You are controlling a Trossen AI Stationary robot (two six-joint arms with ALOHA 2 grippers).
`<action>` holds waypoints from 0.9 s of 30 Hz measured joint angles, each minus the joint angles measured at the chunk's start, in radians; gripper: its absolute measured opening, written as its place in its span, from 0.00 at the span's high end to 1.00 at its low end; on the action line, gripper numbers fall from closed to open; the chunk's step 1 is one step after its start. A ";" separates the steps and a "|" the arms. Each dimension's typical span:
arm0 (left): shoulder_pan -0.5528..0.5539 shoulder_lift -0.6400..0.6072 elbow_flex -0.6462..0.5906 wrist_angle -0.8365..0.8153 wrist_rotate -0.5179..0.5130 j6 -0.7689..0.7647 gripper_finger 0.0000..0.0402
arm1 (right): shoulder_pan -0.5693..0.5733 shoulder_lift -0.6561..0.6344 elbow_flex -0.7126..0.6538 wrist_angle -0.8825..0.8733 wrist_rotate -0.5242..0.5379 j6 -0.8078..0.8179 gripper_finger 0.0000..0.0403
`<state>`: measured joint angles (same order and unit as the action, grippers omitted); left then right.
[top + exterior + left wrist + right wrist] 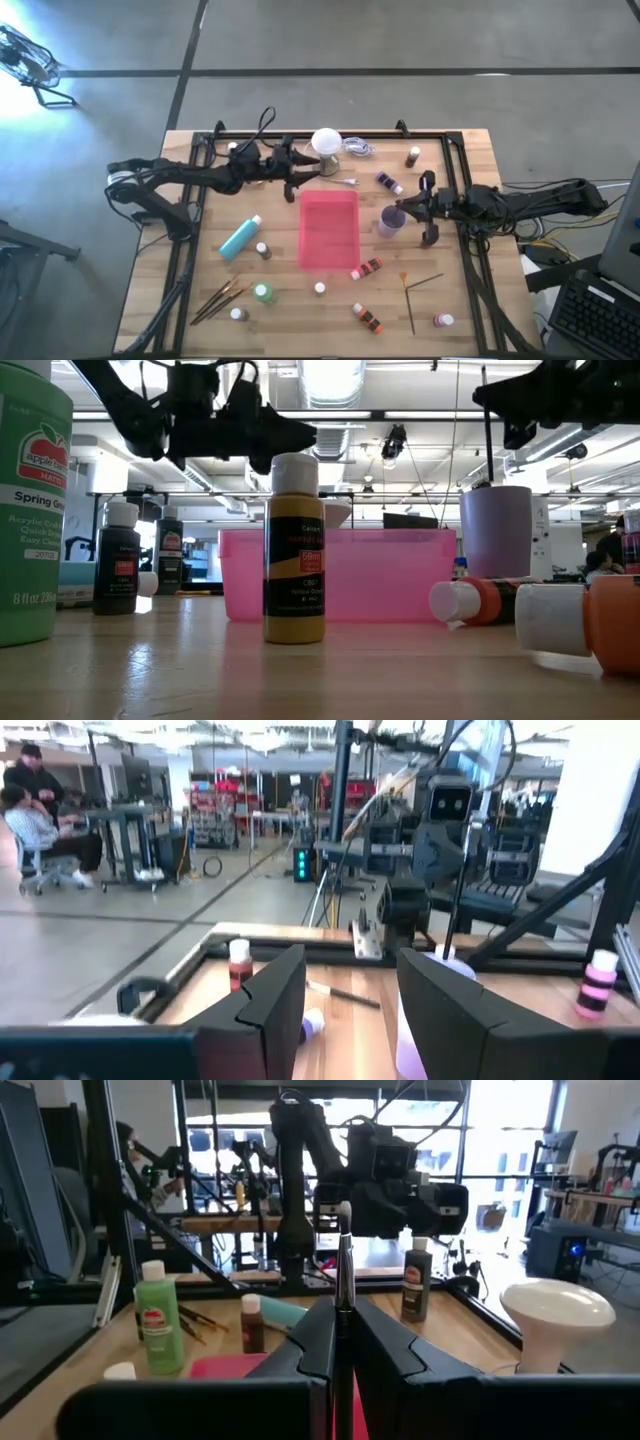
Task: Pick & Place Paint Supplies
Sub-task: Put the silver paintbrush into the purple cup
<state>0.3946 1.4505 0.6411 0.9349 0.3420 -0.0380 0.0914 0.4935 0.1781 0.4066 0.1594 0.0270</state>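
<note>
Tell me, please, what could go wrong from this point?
The right gripper, shut on a thin brush, hangs over the lavender cup: a tilted release could miss or tip the cup. The open left gripper hovers beside the white ball-topped stand and could knock it when it moves.

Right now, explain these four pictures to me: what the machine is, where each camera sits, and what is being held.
Two dark robot arms work at a wooden table. One camera looks straight down, one sits at table-top level, and one rides on each wrist. The right gripper is shut on a thin brush, held above a lilac cup. The left gripper stands open near the far edge, holding nothing. On the table lie a pink tray, small white-capped paint bottles, a teal bottle, loose brushes and a white ball-topped stand.
</note>
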 joint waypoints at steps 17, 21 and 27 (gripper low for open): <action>0.000 0.000 0.000 -0.002 0.000 0.000 0.59 | 0.000 0.168 -0.005 -0.007 0.027 0.027 0.96; 0.000 0.000 0.000 -0.003 0.000 0.000 0.59 | 0.000 0.200 -0.007 -0.006 0.027 0.051 0.96; 0.000 0.000 0.000 -0.011 0.000 0.000 0.59 | 0.000 0.228 -0.031 -0.004 0.046 0.076 0.96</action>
<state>0.3946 1.4506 0.6411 0.9242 0.3417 -0.0376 0.0910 0.7212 0.1467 0.4025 0.2052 0.1033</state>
